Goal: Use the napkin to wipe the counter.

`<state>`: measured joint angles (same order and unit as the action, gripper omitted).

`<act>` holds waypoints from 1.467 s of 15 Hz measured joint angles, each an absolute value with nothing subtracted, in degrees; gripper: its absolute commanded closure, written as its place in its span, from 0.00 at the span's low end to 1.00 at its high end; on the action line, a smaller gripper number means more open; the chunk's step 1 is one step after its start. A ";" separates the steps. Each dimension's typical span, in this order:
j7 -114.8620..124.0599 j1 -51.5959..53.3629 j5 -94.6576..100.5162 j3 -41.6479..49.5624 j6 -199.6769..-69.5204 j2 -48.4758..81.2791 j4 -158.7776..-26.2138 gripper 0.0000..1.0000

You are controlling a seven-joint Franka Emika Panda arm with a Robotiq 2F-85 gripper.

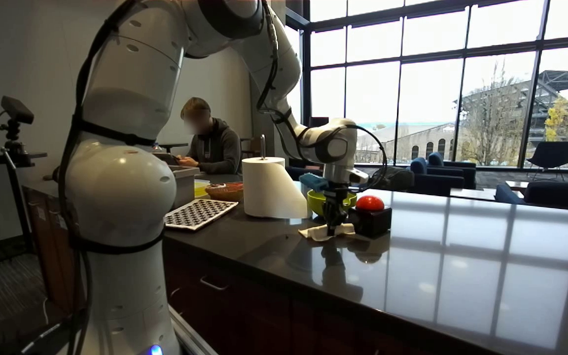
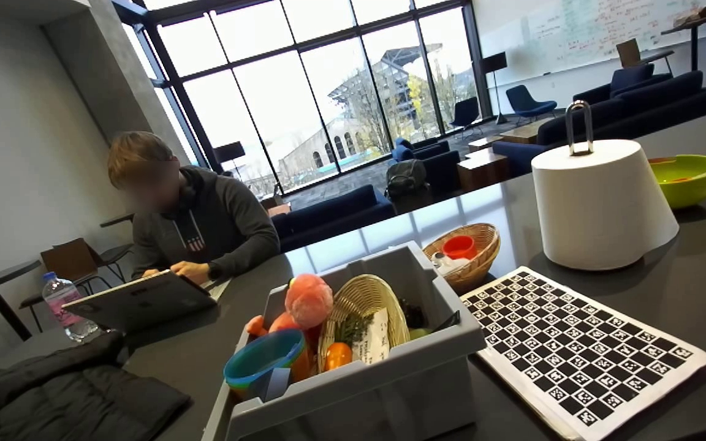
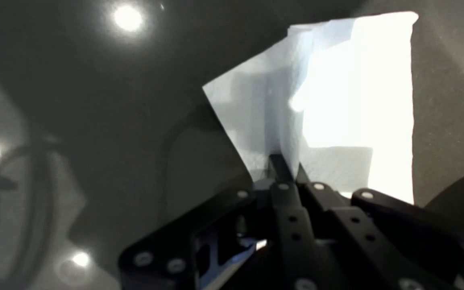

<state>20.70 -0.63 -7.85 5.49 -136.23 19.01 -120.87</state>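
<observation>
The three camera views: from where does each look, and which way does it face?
In an exterior view: near the arm, looking along the counter towards the windows; arm and hand show.
In an exterior view: by the grey bin, facing the windows; no robot part shows clearly.
Wrist view: at the arm's end, facing down at the napkin; hand shows.
Both exterior views share the seated person.

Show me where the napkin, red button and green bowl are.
Napkin (image 3: pixel 353 96), in the wrist view: its brightly lit part.
Red button (image 1: pixel 370 203), in an exterior view: its domed top.
Green bowl (image 2: pixel 695 192), in an exterior view: its outer wall.
</observation>
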 measured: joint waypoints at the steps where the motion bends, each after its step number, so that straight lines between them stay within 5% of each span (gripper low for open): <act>1: 19.98 -0.73 -8.16 5.48 -136.49 18.60 -121.56 1.00; 22: 13.74 -0.83 -8.73 3.02 -141.41 9.69 -135.42 1.00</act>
